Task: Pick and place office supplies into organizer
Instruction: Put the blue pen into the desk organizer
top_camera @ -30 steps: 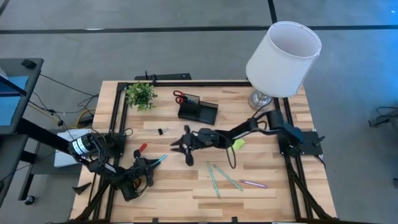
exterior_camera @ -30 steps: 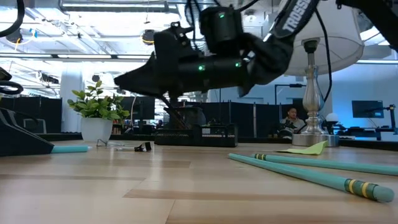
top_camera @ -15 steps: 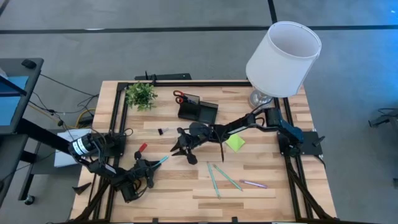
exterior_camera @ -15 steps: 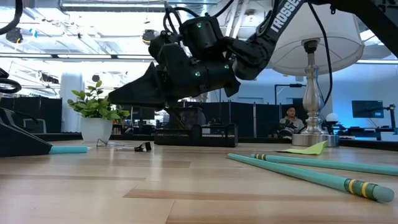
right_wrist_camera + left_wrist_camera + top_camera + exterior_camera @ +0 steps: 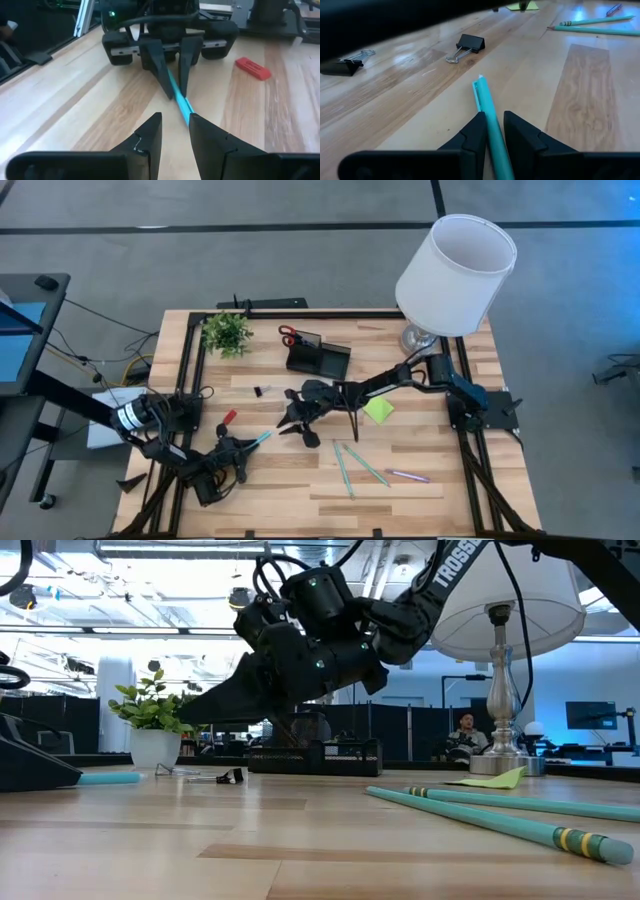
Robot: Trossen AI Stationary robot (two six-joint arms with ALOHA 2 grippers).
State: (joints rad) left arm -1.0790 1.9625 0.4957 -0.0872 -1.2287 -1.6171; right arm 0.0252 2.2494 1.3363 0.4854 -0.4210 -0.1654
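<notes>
The left gripper [image 5: 243, 444] sits low at the near-left of the table [image 5: 420, 485], clenched on a teal pen [image 5: 490, 125] that lies flat on the wood between its fingers. The right gripper [image 5: 291, 423] hangs above the middle of the table with its fingers parted and nothing in them, pointing toward that pen. The black organizer [image 5: 318, 357] stands behind it, red-handled scissors [image 5: 289, 335] in its cup. Two teal pencils [image 5: 355, 463] lie to the near-right, and a lime-green sticky-note pad [image 5: 378, 409] rests beside the right arm.
</notes>
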